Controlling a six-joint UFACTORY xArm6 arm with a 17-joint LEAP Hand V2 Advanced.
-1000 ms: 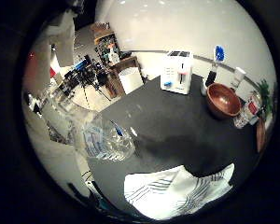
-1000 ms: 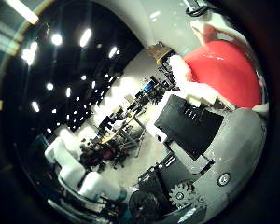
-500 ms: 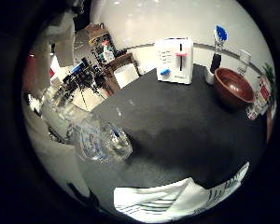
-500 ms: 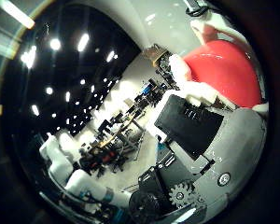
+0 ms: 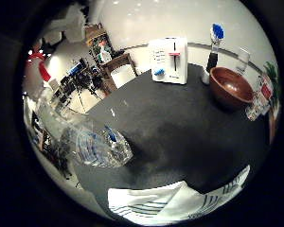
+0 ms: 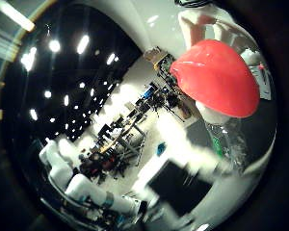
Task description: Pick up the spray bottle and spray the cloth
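Note:
A clear spray bottle (image 5: 92, 146) with a blue-printed label lies close to my palm, above the edge of the dark table (image 5: 180, 127). Its red spray head (image 6: 216, 79) fills much of the thumb side view, with the clear neck just under it. My hand (image 6: 82, 187) shows as white finger parts curled at that view's edge, and it has let go of the bottle. A white cloth (image 5: 180, 205) with dark stripes lies flat on the table near its front edge, apart from the bottle.
At the table's far side stand a white appliance (image 5: 169, 60), a blue-topped brush (image 5: 214, 52), a glass (image 5: 243, 59) and a brown bowl (image 5: 231, 87). A plastic bottle (image 5: 258, 101) lies beside the bowl. Beyond the table are desks and equipment.
Both views have shifted, so the hand has moved and turned. The bottle has come free of the hand. The cloth still sits near the view's edge, the appliance slightly higher.

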